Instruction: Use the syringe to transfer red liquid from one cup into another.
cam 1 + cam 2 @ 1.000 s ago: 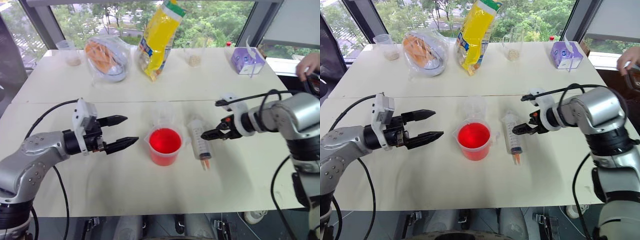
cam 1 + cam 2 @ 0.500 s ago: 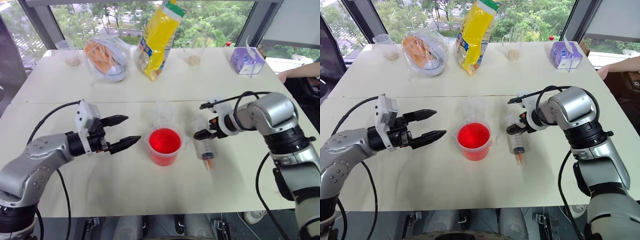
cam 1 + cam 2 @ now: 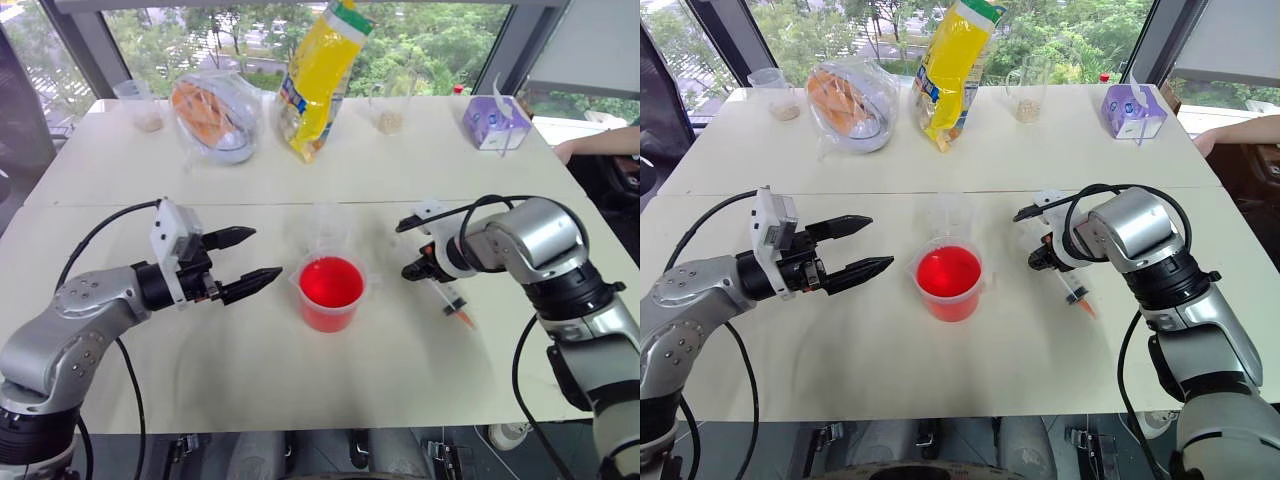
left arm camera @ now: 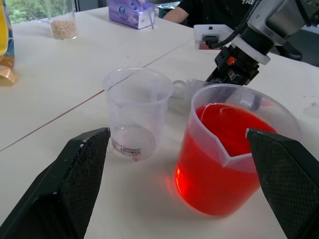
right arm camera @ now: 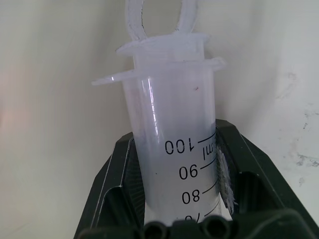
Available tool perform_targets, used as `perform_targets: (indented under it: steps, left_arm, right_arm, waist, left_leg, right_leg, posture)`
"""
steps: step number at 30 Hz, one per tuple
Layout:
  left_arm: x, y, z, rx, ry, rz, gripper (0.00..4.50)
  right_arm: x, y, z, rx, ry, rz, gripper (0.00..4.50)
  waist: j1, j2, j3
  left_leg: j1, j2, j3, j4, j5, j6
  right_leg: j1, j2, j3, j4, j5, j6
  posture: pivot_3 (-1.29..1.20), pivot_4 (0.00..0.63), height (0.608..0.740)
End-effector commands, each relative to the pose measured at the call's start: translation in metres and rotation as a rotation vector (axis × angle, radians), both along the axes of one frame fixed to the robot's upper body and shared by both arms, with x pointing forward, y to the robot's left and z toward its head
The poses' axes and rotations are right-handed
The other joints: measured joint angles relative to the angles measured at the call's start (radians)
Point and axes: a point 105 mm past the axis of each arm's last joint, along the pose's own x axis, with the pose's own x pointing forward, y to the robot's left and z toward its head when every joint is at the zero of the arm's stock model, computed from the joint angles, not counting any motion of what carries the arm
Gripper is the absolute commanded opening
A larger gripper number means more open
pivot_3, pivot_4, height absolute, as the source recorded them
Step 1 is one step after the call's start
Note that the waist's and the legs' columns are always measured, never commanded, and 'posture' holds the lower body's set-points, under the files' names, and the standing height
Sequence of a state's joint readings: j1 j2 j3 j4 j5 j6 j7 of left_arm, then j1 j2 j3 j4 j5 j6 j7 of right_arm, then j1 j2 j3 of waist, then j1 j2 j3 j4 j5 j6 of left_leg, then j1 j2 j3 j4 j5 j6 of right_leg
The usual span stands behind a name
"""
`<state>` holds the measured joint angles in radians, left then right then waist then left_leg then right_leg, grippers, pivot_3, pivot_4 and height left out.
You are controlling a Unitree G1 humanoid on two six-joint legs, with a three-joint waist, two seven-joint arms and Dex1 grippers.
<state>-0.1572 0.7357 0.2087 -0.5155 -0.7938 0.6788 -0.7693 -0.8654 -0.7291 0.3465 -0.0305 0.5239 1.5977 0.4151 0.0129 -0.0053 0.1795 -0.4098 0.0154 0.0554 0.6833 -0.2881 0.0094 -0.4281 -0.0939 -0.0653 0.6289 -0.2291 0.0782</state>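
Observation:
The beaker (image 3: 331,293), one of the cups, holds red liquid (image 3: 330,281) at the table's middle. Just behind it stands the small empty clear cup (image 3: 328,226). To the beaker's right, my right gripper (image 3: 412,270) is shut on the upper barrel of the syringe (image 5: 169,124), just below its flange. The syringe's orange tip (image 3: 464,319) slants toward the right, low over the table. Left of the beaker my left gripper (image 3: 262,254) hovers open, pointing at the beaker, with nothing between its fingers (image 4: 75,184).
Along the far edge stand a yellow bag (image 3: 320,75), a clear bag of bread (image 3: 215,115), two cups with beige grains (image 3: 147,105) (image 3: 390,110) and a purple box (image 3: 493,122). A person's arm (image 3: 600,145) rests at the right edge.
My right gripper has dropped onto the syringe's upper end and shut on it. The syringe's tip has swung away to the right. The left gripper has kept still.

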Motion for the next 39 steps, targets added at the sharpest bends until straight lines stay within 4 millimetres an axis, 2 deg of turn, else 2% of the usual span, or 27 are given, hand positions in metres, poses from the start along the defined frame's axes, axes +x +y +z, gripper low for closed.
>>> perform_targets:
  steps: [1,2,5,6,8,10,13,17,19,23,27,31,39]
  left_arm:
    - [0.001,0.003,0.014,0.003,-0.055,-0.006,4.50]
    - [0.002,0.005,0.015,0.002,-0.056,-0.005,4.50]
    - [0.004,0.009,0.020,0.010,-0.057,-0.018,4.50]
    - [0.005,0.011,0.020,0.012,-0.056,-0.020,4.50]
    - [0.007,0.013,0.023,0.024,-0.052,-0.033,4.50]
    - [0.010,0.016,0.028,0.031,-0.050,-0.044,4.50]
    - [0.014,0.019,0.035,0.029,-0.045,-0.072,4.50]
    - [0.021,0.022,0.049,0.025,-0.043,-0.110,4.50]
    - [0.025,0.024,0.056,0.026,-0.044,-0.125,4.50]
    - [0.030,0.027,0.067,0.040,-0.052,-0.146,4.50]
    - [0.032,0.025,0.073,0.051,-0.057,-0.165,4.50]
    - [0.026,0.016,0.083,0.026,-0.051,-0.220,4.50]
    - [0.007,-0.005,0.098,0.009,-0.035,-0.359,4.50]
  right_arm:
    - [0.009,-0.018,0.029,0.042,-0.093,-0.068,1.49]
    - [0.010,-0.017,0.034,0.052,-0.118,-0.060,1.49]
    - [0.021,-0.012,0.073,0.158,-0.319,-0.012,1.49]
    - [0.022,-0.009,0.080,0.182,-0.360,0.002,1.49]
    - [0.022,0.001,0.113,0.297,-0.553,0.091,1.49]
    - [0.012,0.013,0.144,0.414,-0.721,0.201,1.49]
    - [-0.011,0.034,0.181,0.578,-0.932,0.378,1.49]
    - [-0.046,0.061,0.206,0.853,-1.009,0.567,1.49]
    - [-0.058,0.073,0.211,0.971,-0.994,0.635,1.49]
    - [-0.075,0.097,0.203,1.094,-0.932,0.753,1.49]
    - [-0.081,0.112,0.174,1.091,-0.856,0.821,1.49]
    - [-0.080,0.123,0.143,1.097,-0.810,0.831,1.49]
    - [-0.070,0.134,0.105,1.046,-0.805,0.830,1.49]
  waist:
    - [0.000,0.000,0.000]
    - [-0.001,0.000,0.000]
    - [-0.005,0.000,0.000]
    - [-0.007,0.000,0.000]
    - [-0.009,0.000,0.001]
    - [-0.008,0.000,0.001]
    - [-0.008,0.000,0.001]
    - [-0.009,0.000,0.001]
    - [-0.009,0.000,0.001]
    - [-0.012,0.000,0.001]
    - [-0.009,0.000,0.001]
    - [-0.009,0.000,0.001]
    - [-0.014,-0.001,0.001]
  left_leg:
    - [0.000,0.000,0.000,0.000,0.000,0.000]
    - [0.000,0.000,0.000,0.000,0.000,0.000]
    - [0.000,0.000,0.000,0.000,0.000,0.000]
    - [0.000,0.000,0.000,0.000,0.000,0.000]
    - [0.000,0.001,0.000,-0.001,0.000,0.000]
    - [0.000,0.001,0.000,-0.001,0.000,0.000]
    - [0.000,0.001,0.000,-0.002,0.000,0.000]
    - [0.000,0.002,0.000,-0.001,0.000,0.000]
    - [0.000,0.003,0.000,-0.001,0.000,0.000]
    - [0.000,0.003,0.000,-0.001,0.000,-0.001]
    - [0.000,0.003,0.000,-0.001,0.000,-0.001]
    - [0.000,0.003,0.000,-0.001,0.000,-0.001]
    - [0.001,0.002,0.000,-0.001,0.001,-0.001]
  right_leg:
    - [0.000,0.000,0.000,0.000,0.000,0.000]
    - [0.000,0.000,0.000,0.000,0.000,0.000]
    - [-0.001,0.000,0.000,0.000,0.000,0.000]
    - [-0.001,0.001,0.000,0.000,0.000,0.000]
    - [-0.001,0.002,0.000,0.000,0.000,0.000]
    - [-0.002,0.003,0.000,0.000,0.000,0.001]
    - [-0.002,0.005,0.000,0.000,0.000,0.001]
    - [-0.001,0.005,0.000,0.001,0.000,0.001]
    - [-0.001,0.005,0.000,0.001,0.001,0.001]
    - [-0.001,0.005,0.000,0.001,0.001,0.001]
    - [-0.001,0.004,0.000,0.001,0.001,0.001]
    - [-0.001,0.004,0.000,0.001,0.001,0.001]
    - [-0.001,0.004,0.000,0.001,0.001,0.001]
  posture:
    - [0.00,0.150,0.740]
    - [0.00,0.150,0.740]
    - [0.00,0.150,0.740]
    - [0.00,0.150,0.740]
    - [0.00,0.150,0.740]
    - [0.00,0.150,0.740]
    - [0.00,0.150,0.740]
    - [0.00,0.150,0.740]
    - [0.00,0.150,0.740]
    - [0.00,0.150,0.740]
    - [0.00,0.150,0.740]
    - [0.00,0.150,0.740]
    - [0.00,0.150,0.740]
